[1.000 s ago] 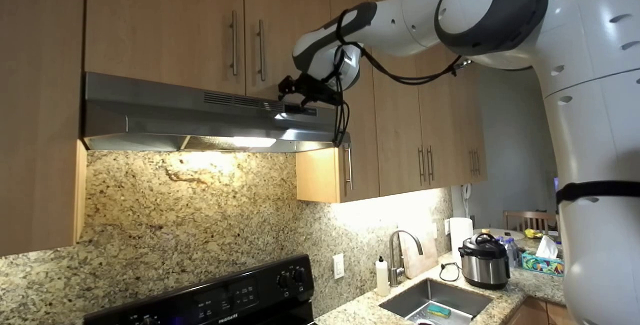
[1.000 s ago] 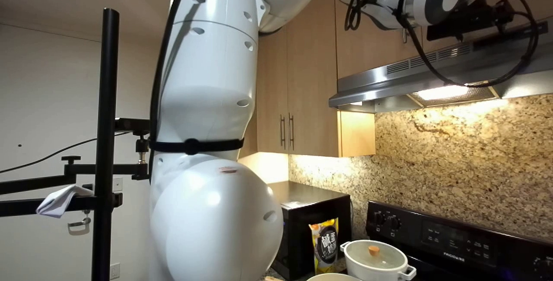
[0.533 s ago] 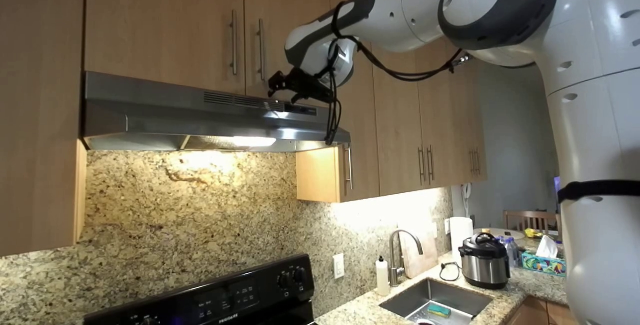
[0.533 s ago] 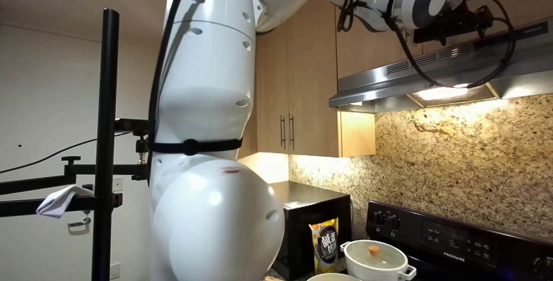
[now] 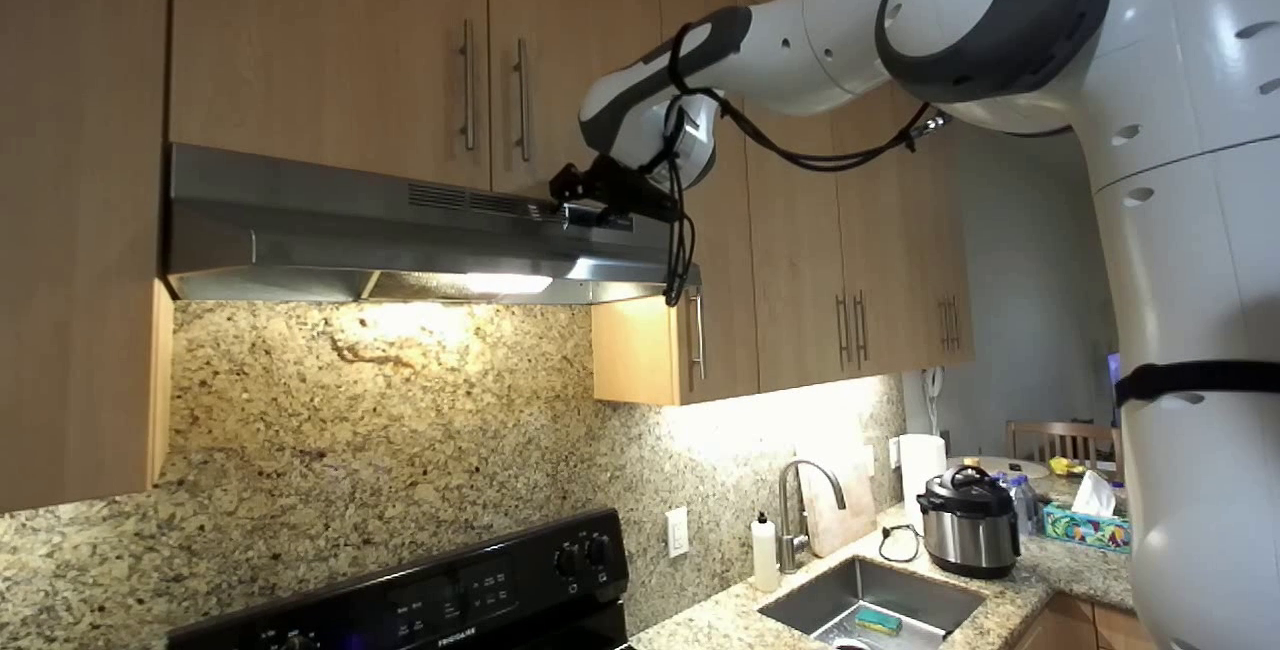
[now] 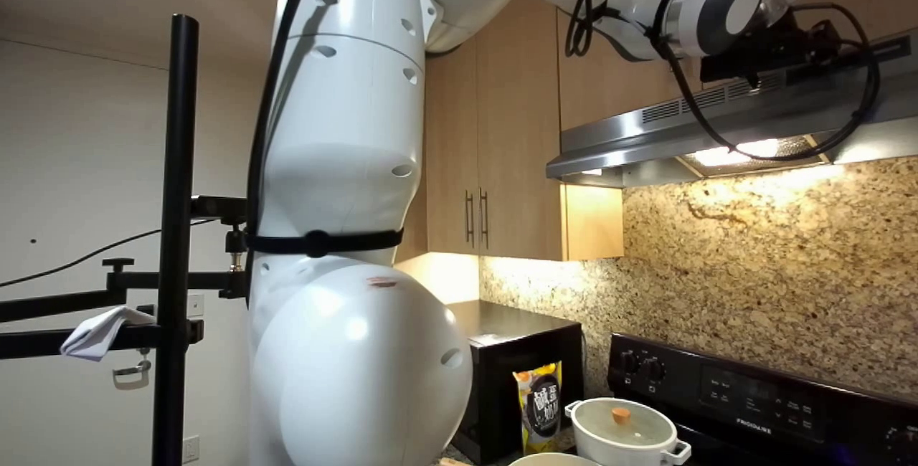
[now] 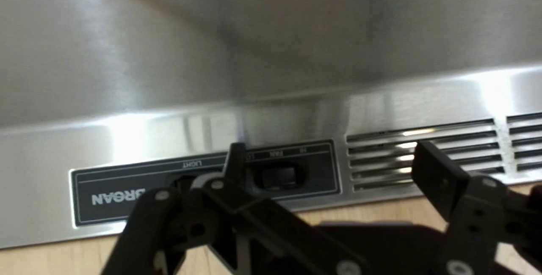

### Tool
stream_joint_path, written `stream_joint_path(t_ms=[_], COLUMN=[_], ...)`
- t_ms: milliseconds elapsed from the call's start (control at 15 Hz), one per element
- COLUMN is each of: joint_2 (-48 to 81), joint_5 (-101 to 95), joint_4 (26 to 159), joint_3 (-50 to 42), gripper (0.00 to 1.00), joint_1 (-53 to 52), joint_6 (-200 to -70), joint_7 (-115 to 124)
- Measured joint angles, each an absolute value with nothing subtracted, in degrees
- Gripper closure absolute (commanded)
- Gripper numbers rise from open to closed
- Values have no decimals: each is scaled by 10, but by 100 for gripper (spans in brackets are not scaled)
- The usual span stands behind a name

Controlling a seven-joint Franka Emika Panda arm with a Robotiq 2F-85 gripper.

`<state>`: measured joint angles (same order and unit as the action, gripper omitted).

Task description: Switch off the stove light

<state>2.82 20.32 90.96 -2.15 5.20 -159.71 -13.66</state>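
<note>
The stove light [image 5: 508, 284] glows under the steel range hood; it also shows lit in an exterior view [image 6: 717, 157]. In the wrist view the hood's black control panel [image 7: 114, 180] appears upside down. Its light switch [image 7: 183, 182] is mostly hidden behind my left-hand finger [image 7: 236, 163]. The fan switch [image 7: 278, 177] shows between my fingers. My gripper [image 7: 332, 156] is open and empty, with the other fingertip over the vent slots. In an exterior view the gripper [image 5: 572, 202] is at the hood's upper front, by the panel. I cannot tell whether a finger touches it.
Wooden cabinets [image 5: 330, 40] with bar handles rise directly above the hood [image 5: 330, 230]. Loose cables [image 5: 680, 250] hang from the wrist in front of the hood. The black stove [image 6: 760, 409] with a white pot [image 6: 620, 437] stands below. A sink [image 5: 870, 595] is beside it.
The gripper first moved left and slightly up in an exterior view, then back right and down, closer to the hood panel. The hanging cable swung with it. The stove light stays lit.
</note>
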Motion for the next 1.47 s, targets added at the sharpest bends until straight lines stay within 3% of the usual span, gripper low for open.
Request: stream_joint_path(t_ms=[1467], joint_2=[30], joint_5=[197], joint_4=[904], joint_3=[-42], gripper=[0], joint_1=[51], joint_6=[-1598], joint_7=[-137])
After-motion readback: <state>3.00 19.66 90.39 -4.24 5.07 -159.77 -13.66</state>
